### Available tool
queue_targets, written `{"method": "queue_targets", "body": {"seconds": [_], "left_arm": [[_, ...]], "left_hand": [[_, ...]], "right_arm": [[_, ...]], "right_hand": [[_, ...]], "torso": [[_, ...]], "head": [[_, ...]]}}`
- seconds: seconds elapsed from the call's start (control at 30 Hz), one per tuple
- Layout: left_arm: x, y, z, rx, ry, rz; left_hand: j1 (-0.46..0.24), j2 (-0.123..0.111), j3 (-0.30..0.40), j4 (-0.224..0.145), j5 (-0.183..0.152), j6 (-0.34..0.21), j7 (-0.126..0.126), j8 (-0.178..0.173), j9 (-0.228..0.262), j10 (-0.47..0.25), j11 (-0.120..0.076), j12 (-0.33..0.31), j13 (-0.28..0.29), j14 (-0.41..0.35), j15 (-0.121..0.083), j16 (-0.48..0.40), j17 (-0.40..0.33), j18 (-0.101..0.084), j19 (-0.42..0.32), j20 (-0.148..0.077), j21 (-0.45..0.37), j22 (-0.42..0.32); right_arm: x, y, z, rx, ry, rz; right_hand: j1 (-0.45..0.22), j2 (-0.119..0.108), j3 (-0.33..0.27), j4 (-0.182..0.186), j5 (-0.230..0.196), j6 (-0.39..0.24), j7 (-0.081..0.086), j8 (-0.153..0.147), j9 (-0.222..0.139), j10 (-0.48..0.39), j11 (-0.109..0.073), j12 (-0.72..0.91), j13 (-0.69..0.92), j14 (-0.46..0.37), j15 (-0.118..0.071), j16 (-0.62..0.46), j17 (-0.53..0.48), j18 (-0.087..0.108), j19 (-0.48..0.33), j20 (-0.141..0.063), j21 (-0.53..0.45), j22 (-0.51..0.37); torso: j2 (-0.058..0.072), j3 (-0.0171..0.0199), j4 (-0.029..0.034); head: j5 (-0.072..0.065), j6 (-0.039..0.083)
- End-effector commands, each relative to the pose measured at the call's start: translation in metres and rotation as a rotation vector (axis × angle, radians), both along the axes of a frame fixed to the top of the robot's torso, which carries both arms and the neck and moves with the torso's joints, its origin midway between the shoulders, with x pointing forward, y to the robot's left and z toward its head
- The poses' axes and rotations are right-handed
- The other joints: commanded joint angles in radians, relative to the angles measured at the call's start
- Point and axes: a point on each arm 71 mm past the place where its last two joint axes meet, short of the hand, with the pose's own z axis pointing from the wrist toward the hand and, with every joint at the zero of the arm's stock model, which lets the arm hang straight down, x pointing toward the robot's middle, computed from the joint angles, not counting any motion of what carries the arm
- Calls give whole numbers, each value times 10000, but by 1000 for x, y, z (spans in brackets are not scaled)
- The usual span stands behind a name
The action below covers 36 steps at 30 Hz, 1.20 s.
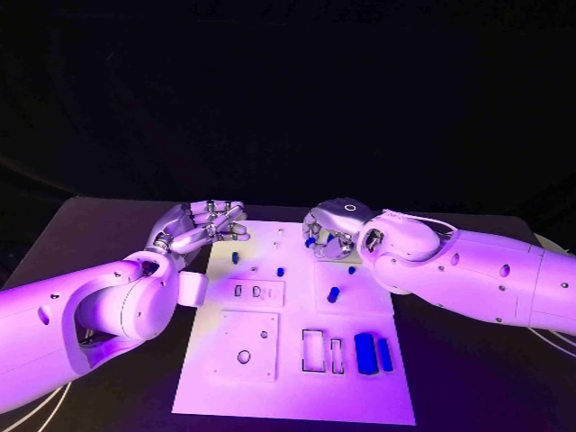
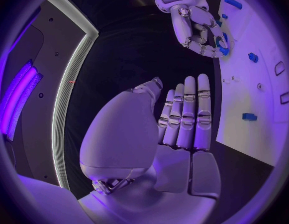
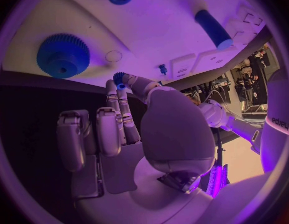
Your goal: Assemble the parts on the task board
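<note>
Left hand (image 1: 200, 225) hovers palm-open, fingers straight and together — right hand (image 1: 332, 227) pinches a small blue part (image 3: 119, 78).

No readable text on task board (image 1: 366, 396), parts or hands.

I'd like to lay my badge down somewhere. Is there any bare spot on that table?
Bare black table lies beside the task board's near right edge, below the right arm. The board's far end is crowded: the left hand and right hand hover there among small blue parts.
</note>
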Motion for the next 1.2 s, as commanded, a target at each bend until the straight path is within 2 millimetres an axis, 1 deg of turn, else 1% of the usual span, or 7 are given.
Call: {"method": "queue_targets", "body": {"seconds": [0.03,0.23,0.7,0.9,1.0,1.03,1.2], "left_arm": [[0,-3,2,-140,-50,-241],[0,-4,2,-159,-54,-284],[2,-7,2,-181,-64,-344],[2,-7,2,-180,-63,-346],[2,-7,2,-181,-62,-350],[2,-7,2,-180,-62,-350],[3,-8,2,-180,-68,-353]], "left_hand": [[-83,27,47,-9,-39,13,76,-40,-15,75,21,-67,4,21,-21,57,15,125,50,5,7,-11],[-64,34,82,-29,-39,14,68,-47,-18,102,15,-76,6,8,-21,54,31,126,52,5,5,-15],[-67,23,89,-34,-40,11,71,-52,-19,110,16,-84,5,-4,-19,49,37,124,49,7,2,-19],[-72,16,93,-35,-41,10,75,-56,-21,113,19,-91,4,-13,-16,45,41,123,45,8,-2,-22],[-72,16,93,-35,-41,10,75,-56,-21,113,19,-91,4,-13,-16,45,41,123,45,8,-2,-22],[-72,16,93,-35,-41,10,75,-56,-21,113,19,-91,4,-13,-16,45,41,123,45,8,-2,-22],[-72,16,93,-35,-41,10,75,-56,-21,113,19,-91,4,-13,-16,45,41,123,45,8,-2,-22]], "right_arm": [[5,-3,7,472,-701,-547],[9,1,10,835,-994,-751],[9,26,10,1440,-1094,-657],[11,31,7,1473,-1090,-655],[12,34,6,1517,-1087,-621],[12,35,6,1528,-1068,-596],[12,39,2,1525,-985,-558]], "right_hand": [[335,319,16,-41,77,-13,62,38,30,202,-156,25,99,487,-54,39,15,-164,455,-57,41,1733],[298,295,9,-45,157,-62,75,48,86,177,-141,14,119,490,-42,55,29,-172,475,-53,59,1768],[221,299,5,-11,203,-146,94,45,155,129,-118,-7,142,487,-23,62,16,-176,485,-40,70,1790],[199,294,6,-4,213,-181,101,39,177,98,-109,-21,148,487,-16,67,17,-176,485,-35,71,1792],[190,287,7,-4,217,-207,107,32,189,76,-102,-32,151,485,-11,66,9,-172,472,-31,62,1775],[180,282,8,-3,219,-232,113,24,199,56,-96,-41,153,483,-6,64,-1,-168,459,-27,52,1758],[177,285,17,-3,227,-263,121,13,210,37,-90,-50,158,482,0,65,-3,-167,456,-22,50,1755]], "torso": [[17,-26,31],[60,-7,22],[89,1,39],[109,-17,57],[117,-15,56],[117,-12,47],[134,-20,47]], "head": [[-29,92],[-12,136],[99,284],[161,269],[280,325],[327,281],[303,261]]}}
